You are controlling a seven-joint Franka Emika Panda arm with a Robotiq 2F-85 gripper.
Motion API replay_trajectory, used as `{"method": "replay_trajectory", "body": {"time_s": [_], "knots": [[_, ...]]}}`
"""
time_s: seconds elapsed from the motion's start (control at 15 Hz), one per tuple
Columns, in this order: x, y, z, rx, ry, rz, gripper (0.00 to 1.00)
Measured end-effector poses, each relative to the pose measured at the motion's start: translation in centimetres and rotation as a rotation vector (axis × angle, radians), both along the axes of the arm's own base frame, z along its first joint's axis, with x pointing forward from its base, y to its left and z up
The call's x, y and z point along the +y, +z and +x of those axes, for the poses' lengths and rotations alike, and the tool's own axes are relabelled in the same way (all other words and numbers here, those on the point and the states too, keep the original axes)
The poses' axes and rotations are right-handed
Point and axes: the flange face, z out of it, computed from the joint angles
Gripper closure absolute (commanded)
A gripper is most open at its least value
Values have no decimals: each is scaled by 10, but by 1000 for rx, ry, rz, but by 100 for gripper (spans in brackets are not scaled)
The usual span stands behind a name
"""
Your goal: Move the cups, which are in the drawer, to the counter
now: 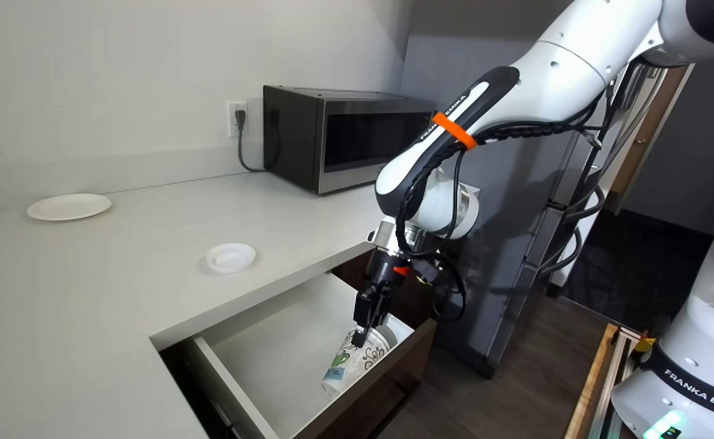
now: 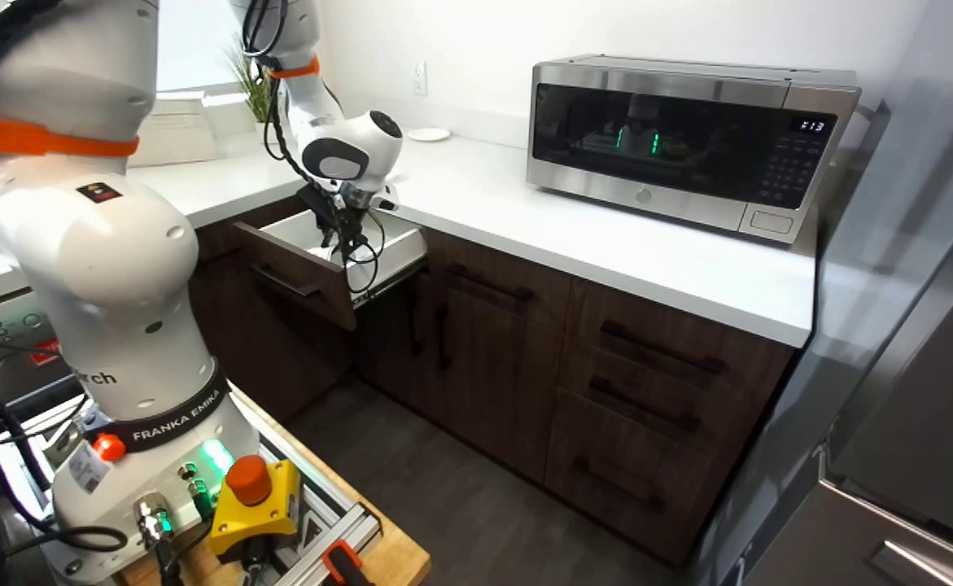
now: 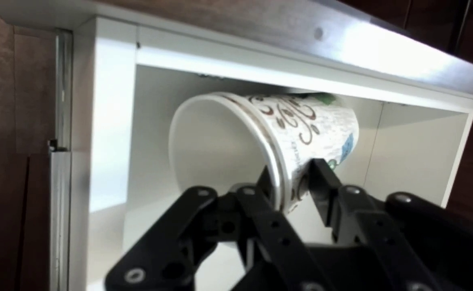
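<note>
- The drawer (image 1: 271, 353) stands well out from under the counter (image 1: 137, 274), so I count getting into it as done.
- The cup (image 1: 357, 363) is in there, lying on its side near the drawer's front, its mouth towards my gripper (image 3: 291, 176). The rim looks doubled in the wrist view; I suspect one nested in another, but I can't count them from here.
- My fingers (image 3: 325, 182) stand partly apart, astride the cup's wall: one seems to reach in at the mouth, the other is outside it. With that gap I don't read it as a hold; whether either one touches, I can't say.
- So I'd call the reach nearly done and the carrying not begun.
- Left for me: close on the wall, lift over the drawer's front, swing across to the counter, set down, let go. If it is a stack and the inner one slips out, that means a second trip.
- On the counter I see a plate (image 1: 69, 207), a small dish (image 1: 230, 258) and the microwave (image 2: 679, 146). I'd put the cup down well apart from the first two.
</note>
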Motion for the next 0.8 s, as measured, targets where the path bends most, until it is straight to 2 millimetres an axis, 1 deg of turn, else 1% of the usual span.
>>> {"method": "replay_trajectory", "body": {"time_s": [0.13, 0.2, 0.27, 0.33, 0.47, 0.6, 0.8], "knots": [[12, 9, -1, -14, 23, 10, 100], [19, 15, -3, -26, 39, 13, 98], [26, 22, -5, -42, 61, 13, 100], [32, 29, -8, -58, 85, 8, 98], [41, 47, -16, -98, 141, -15, 98], [45, 69, -23, -150, 189, -43, 98], [47, 112, -35, -250, 245, -74, 98]]}}
